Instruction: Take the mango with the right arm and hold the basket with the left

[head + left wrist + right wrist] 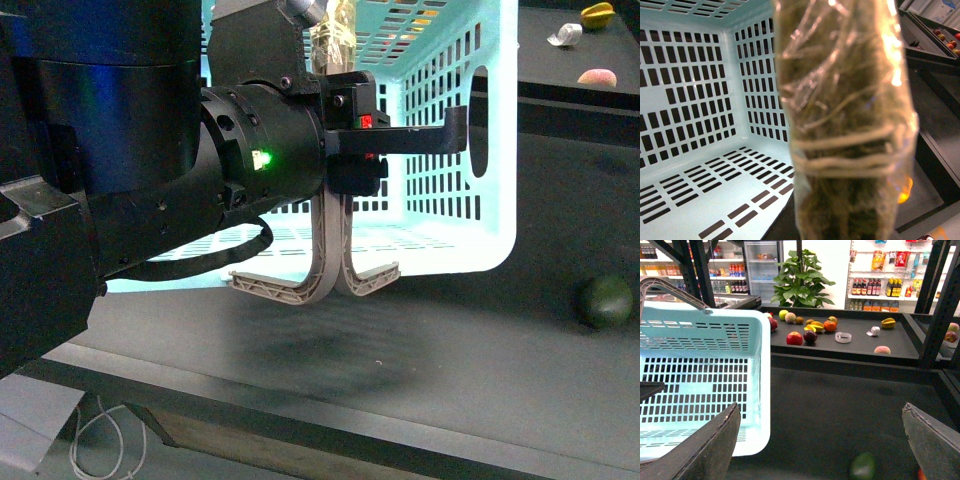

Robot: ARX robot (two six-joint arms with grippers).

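The turquoise basket (pixel 450 150) lies tipped on its side on the dark table, its opening towards me and its grey-brown handles (pixel 320 270) hanging down. My bulky left arm (pixel 150 150) fills the left of the front view. Its gripper (pixel 328 40) is shut on the basket's upper rim, and a wrapped finger (pixel 845 125) blocks the view into the basket (pixel 700 125). My right gripper (pixel 822 450) is open and empty above the table, right of the basket (pixel 700 385). A yellow oblong fruit, seemingly the mango (pixel 888 323), lies far off on the back shelf (pixel 597 14).
A dark green round fruit (pixel 863 466) lies on the table between my right fingers, also in the front view (pixel 608 300). The raised back shelf (pixel 850 347) holds apples, an orange, a peach (pixel 882 350) and other fruit. Black frame posts (pixel 945 305) stand at right.
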